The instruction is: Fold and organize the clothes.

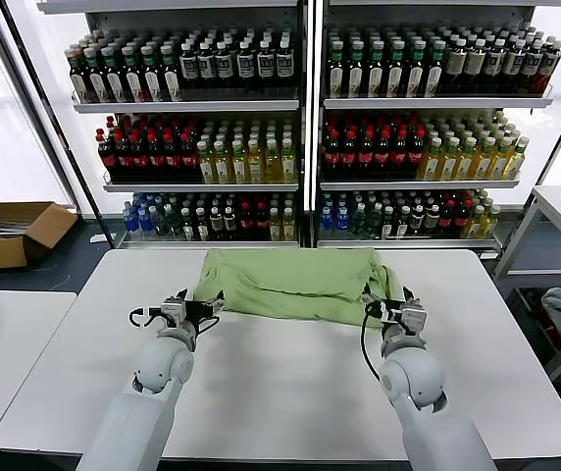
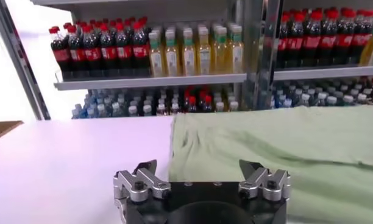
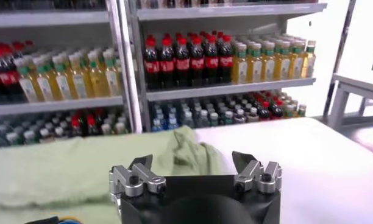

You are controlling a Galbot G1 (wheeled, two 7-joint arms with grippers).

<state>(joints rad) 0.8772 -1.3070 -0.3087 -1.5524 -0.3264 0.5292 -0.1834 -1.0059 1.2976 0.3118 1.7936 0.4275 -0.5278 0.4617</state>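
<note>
Lying crosswise on white tabletop (image 1: pixel 290 383): light green folded cotton shirt (image 1: pixel 290 285), long axis left-right. Left hand (image 1: pixel 205 308) and right hand (image 1: pixel 383 308) at opposite ends, both open, empty.

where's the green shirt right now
In the head view the green shirt lies on the white table's far middle, between the open left gripper and open right gripper.

Shop-like setting: shelving racks (image 1: pixel 305 103) packed with bottled drinks (image 1: pixel 369 147) behind white table (image 1: pixel 290 383).
</note>
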